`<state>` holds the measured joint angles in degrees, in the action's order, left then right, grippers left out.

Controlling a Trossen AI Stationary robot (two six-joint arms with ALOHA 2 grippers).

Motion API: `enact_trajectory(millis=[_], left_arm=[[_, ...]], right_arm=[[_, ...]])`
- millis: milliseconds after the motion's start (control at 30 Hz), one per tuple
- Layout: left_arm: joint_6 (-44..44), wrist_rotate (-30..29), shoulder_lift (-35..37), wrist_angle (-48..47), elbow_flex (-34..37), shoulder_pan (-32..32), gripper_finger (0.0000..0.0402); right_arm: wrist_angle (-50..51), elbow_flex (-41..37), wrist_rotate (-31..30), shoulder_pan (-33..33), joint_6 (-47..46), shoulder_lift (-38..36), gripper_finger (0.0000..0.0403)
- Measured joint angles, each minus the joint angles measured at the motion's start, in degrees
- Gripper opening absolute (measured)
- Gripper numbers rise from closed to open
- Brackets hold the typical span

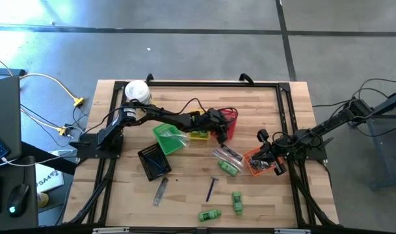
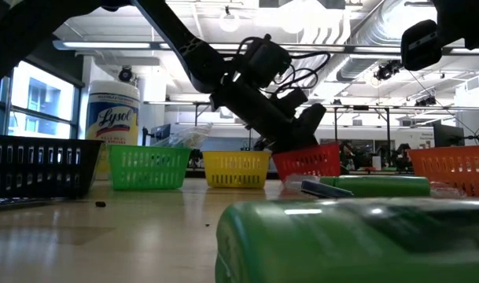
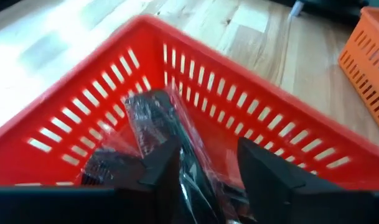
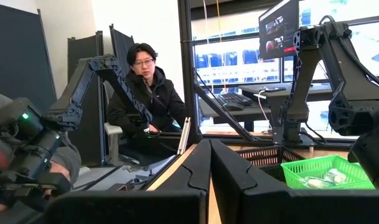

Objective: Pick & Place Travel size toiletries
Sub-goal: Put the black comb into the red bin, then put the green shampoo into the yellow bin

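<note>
My left gripper (image 3: 208, 149) is open inside the red basket (image 3: 195, 81), which stands mid-table beside the yellow basket (image 1: 199, 134). A dark item in clear wrapping (image 3: 153, 121) lies on the basket floor and runs back between the fingers. More toiletries lie on the table: green mini bottles (image 1: 209, 214) (image 1: 237, 201) (image 1: 227, 168), a blue razor (image 1: 212, 188), a grey comb (image 1: 160, 190) and clear wrapped pieces (image 1: 227, 155). My right gripper (image 4: 209, 165) is shut and holds nothing, parked at the right over the orange basket (image 1: 256, 162). My left gripper's fingers (image 3: 167, 168) stand on either side of the wrapped dark item's near end (image 3: 189, 168), slanting down into the red basket from the table's left. I cannot tell whether either finger touches it. The item rests on the basket floor.
A green basket (image 1: 168, 138) and a black basket (image 1: 153, 160) stand left of centre, and a white canister (image 1: 137, 91) at the far left corner. A person (image 4: 145, 93) sits beyond the table. Bare wood lies along the near edge between the loose items.
</note>
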<state>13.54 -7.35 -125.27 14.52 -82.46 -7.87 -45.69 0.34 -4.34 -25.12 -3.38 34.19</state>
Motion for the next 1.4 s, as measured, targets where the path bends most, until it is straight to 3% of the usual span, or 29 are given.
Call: enact_trajectory(millis=[167,433,667,867,1000,1133,1267,1400], left_arm=[[-1.6,3.0,0.0,2.9,0.0,0.0,0.0189],[-2.7,4.9,0.0,-1.4,-3.6,0.1,0.0196],[-8.4,13.0,5.0,-16.8,-9.3,0.2,0.0196],[-16.7,10.7,14.4,-35.8,-12.1,2.1,0.0193],[-21.7,4.2,23.1,-47.7,-12.3,5.0,0.0159],[-23.6,-3.2,31.0,-58.1,-12.0,8.9,0.0089],[-21.8,-4.0,40.0,-58.0,-8.1,11.9,0.0014],[-17.4,-8.1,50.4,-56.0,-0.3,13.4,0.0012]], right_arm=[[0.0,0.0,0.0,0.0,0.0,0.0,0.0004],[0.1,0.0,0.4,0.0,0.0,0.0,0.0004],[0.4,0.0,2.8,0.0,-2.6,0.0,0.0004],[1.0,0.0,3.3,-0.1,-2.6,0.0,0.0004],[2.3,0.0,3.0,-0.9,-2.6,0.1,0.0004],[2.3,0.0,2.8,-1.9,-2.4,0.1,0.0004],[2.2,0.0,2.8,-2.6,-1.2,0.3,0.0004],[1.9,0.0,2.8,-2.6,-0.9,0.4,0.0004]])
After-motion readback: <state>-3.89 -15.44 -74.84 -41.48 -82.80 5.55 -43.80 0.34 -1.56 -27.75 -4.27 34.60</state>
